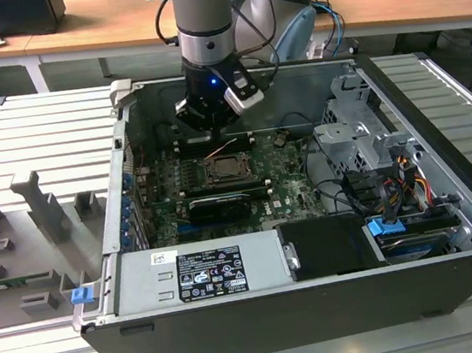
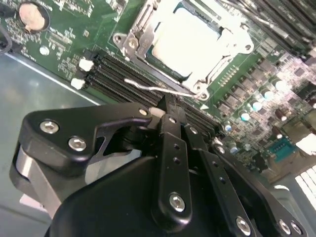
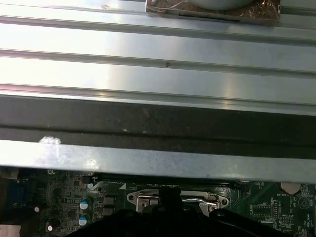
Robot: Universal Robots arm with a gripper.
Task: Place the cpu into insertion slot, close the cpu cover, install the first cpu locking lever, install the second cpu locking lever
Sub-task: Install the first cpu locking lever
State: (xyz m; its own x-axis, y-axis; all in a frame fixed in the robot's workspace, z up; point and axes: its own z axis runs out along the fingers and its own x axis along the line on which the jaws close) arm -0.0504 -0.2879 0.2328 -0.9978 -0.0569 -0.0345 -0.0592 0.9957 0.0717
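Black and bulky, the hand (image 2: pixel 170 111) hangs just behind the insertion slot (image 2: pixel 185 47), its fingers pressed together at the tips near a thin wire lever (image 2: pixel 158 89). Inside the slot lies the cpu (image 2: pixel 185 42), framed by the cpu cover (image 2: pixel 222 49); it looks light, stiff and fragile, best held by its edges. The fingers do not pinch the lever.

From the exterior view we look down at an angle into the open computer case (image 1: pixel 445 194), taking in the whole motherboard (image 1: pixel 284 183). In both wrist views we sit close above the insertion slot (image 2: pixel 185 42), the first also facing the case wall (image 3: pixel 158 123).
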